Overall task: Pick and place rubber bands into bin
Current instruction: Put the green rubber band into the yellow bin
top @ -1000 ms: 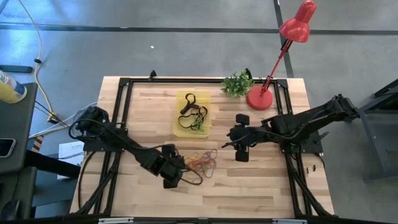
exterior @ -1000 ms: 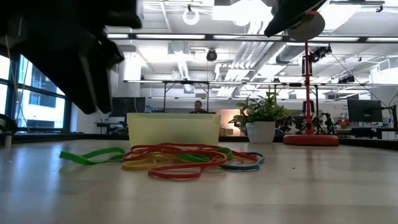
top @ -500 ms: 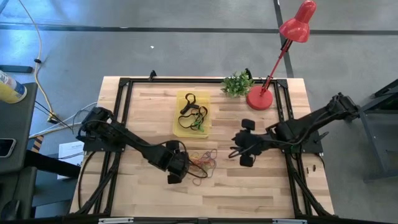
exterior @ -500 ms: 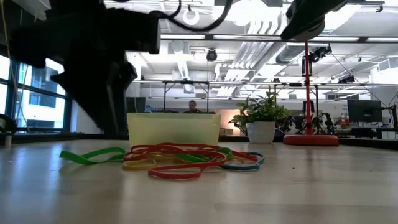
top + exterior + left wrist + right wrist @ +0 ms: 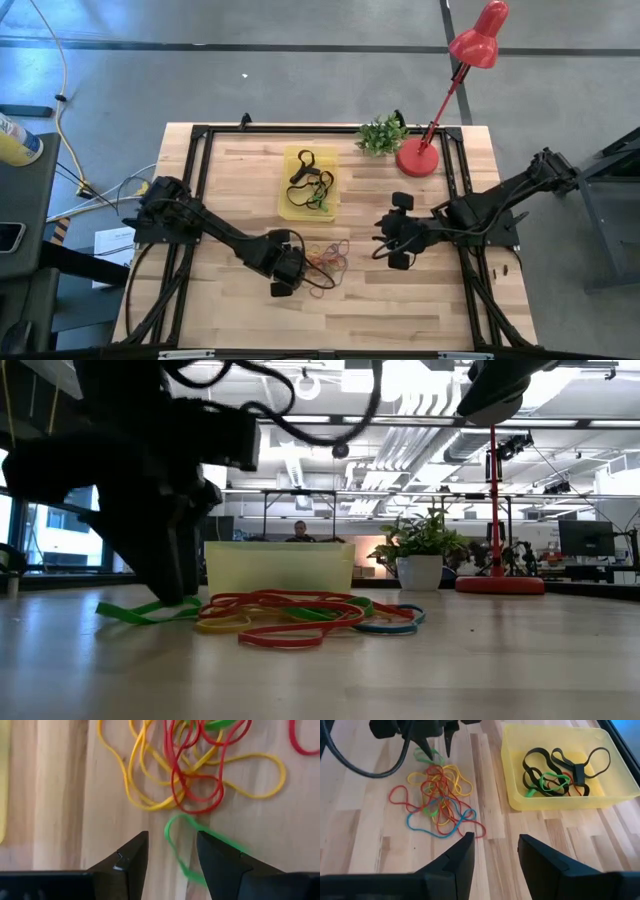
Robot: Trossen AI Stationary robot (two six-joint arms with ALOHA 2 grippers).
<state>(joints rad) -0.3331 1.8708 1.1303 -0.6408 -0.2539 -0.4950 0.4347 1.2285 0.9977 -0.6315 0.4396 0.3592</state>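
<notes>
High view: yellow bin [image 5: 310, 183] on the wooden table [image 5: 420, 300], beyond the left gripper [image 5: 283, 272] and off to one side of the right gripper [image 5: 392, 229], holding several black rubber bands with a touch of green and orange. Loose pile of rubber bands [image 5: 326, 262] on the bare wood just beside the left gripper, between it and the right one. Red lamp [image 5: 450, 90] and small potted plant [image 5: 381, 134] at the far edge, well beyond the right gripper, clear of the pile.

Low view: pale bin wall [image 5: 279, 566] directly behind the pile [image 5: 300, 615]; contents hidden from here. Left gripper [image 5: 165, 575] down at table level at the pile's edge, tips on a green band [image 5: 150, 610]. Plant [image 5: 420, 550] and lamp base [image 5: 500, 583] farther back.

Left wrist view: fingers [image 5: 131, 857] parted, a green loop [image 5: 187, 845] lying between and just ahead of them, not yet clamped. Yellow and red bands [image 5: 185, 770] tangled just beyond the tips.

Right wrist view: right fingers [image 5: 462, 852] partly apart, holding nothing, hovering over bare wood. Ahead, the pile [image 5: 437, 795] in red, yellow, blue and green; bin [image 5: 520, 800] beside it with black bands [image 5: 570, 767], a green one and a hint of orange. Left gripper [image 5: 435, 737] at the pile's far side.
</notes>
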